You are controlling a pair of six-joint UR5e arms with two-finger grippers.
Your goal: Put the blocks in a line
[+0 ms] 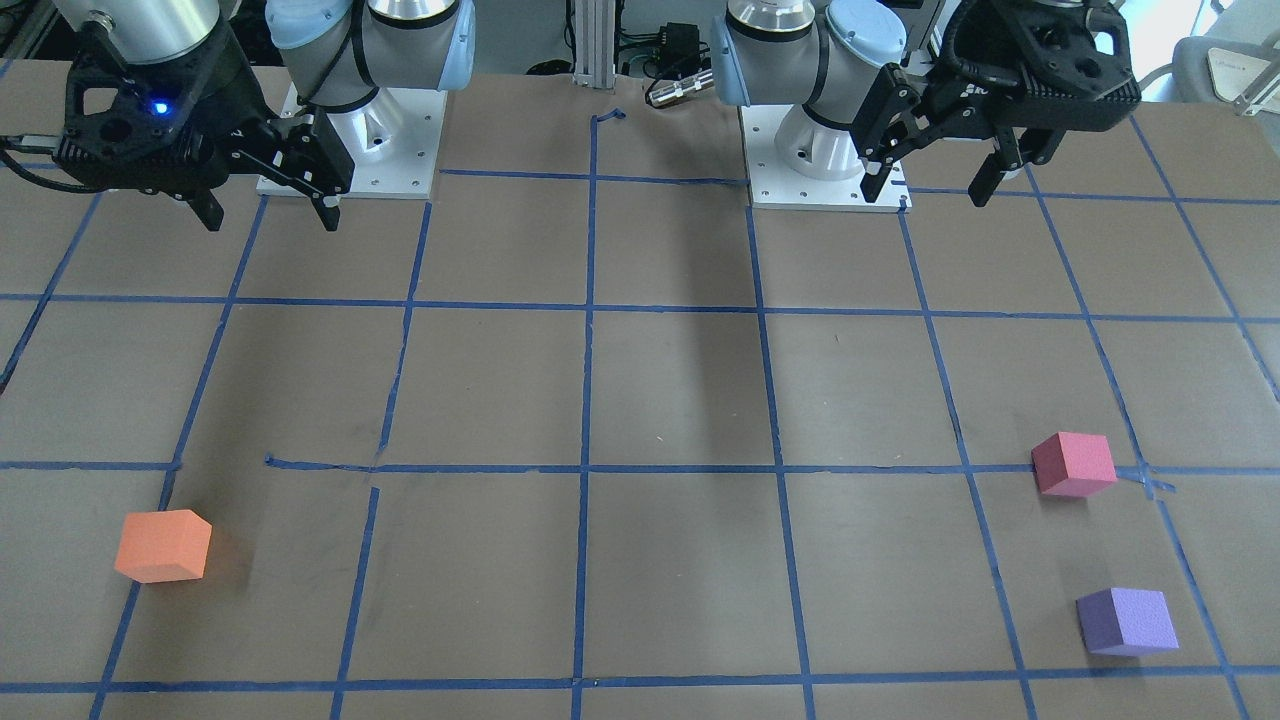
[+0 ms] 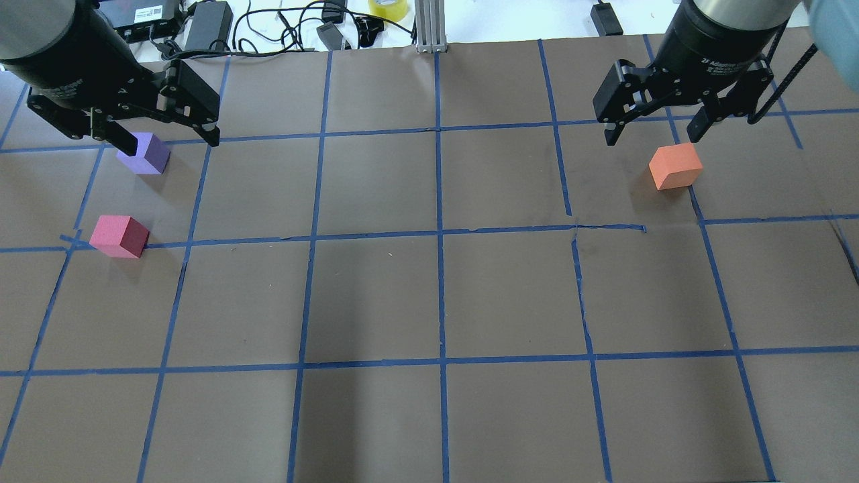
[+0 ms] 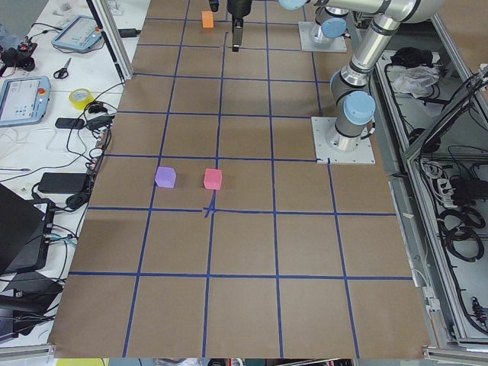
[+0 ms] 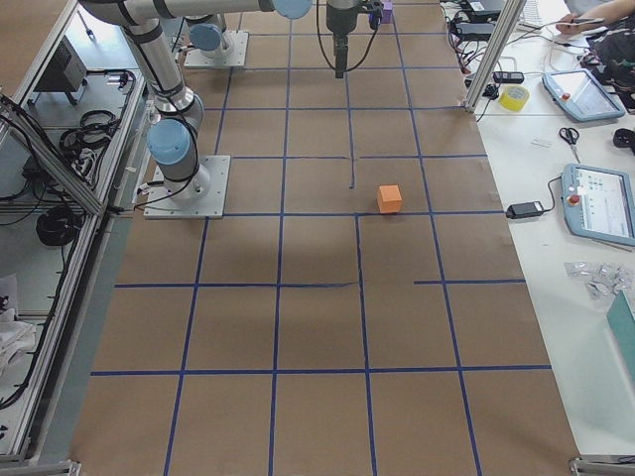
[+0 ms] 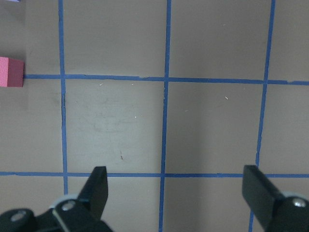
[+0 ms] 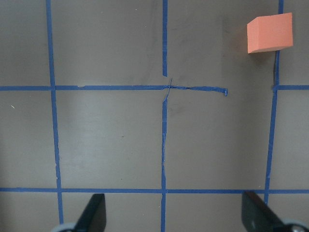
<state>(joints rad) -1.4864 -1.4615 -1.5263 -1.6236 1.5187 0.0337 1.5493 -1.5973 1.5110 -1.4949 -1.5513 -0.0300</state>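
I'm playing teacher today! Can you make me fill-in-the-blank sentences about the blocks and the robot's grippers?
The orange block lies on the robot's ____ side.
The pink block and the purple block both lie on its ____ side.
The left gripper and the right gripper are not shut but ____.
Missing words: right, left, open.

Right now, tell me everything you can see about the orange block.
The orange block is a small cube with a matte, foam-like surface, clean edges and no markings. It rests flat on the brown table, turned slightly askew to the blue tape grid, beside one of its lines. It lies alone on the robot's right side, far from the pink block and purple block. Only the table touches it; the right gripper hangs open, apart from it, nearer the robot's base.
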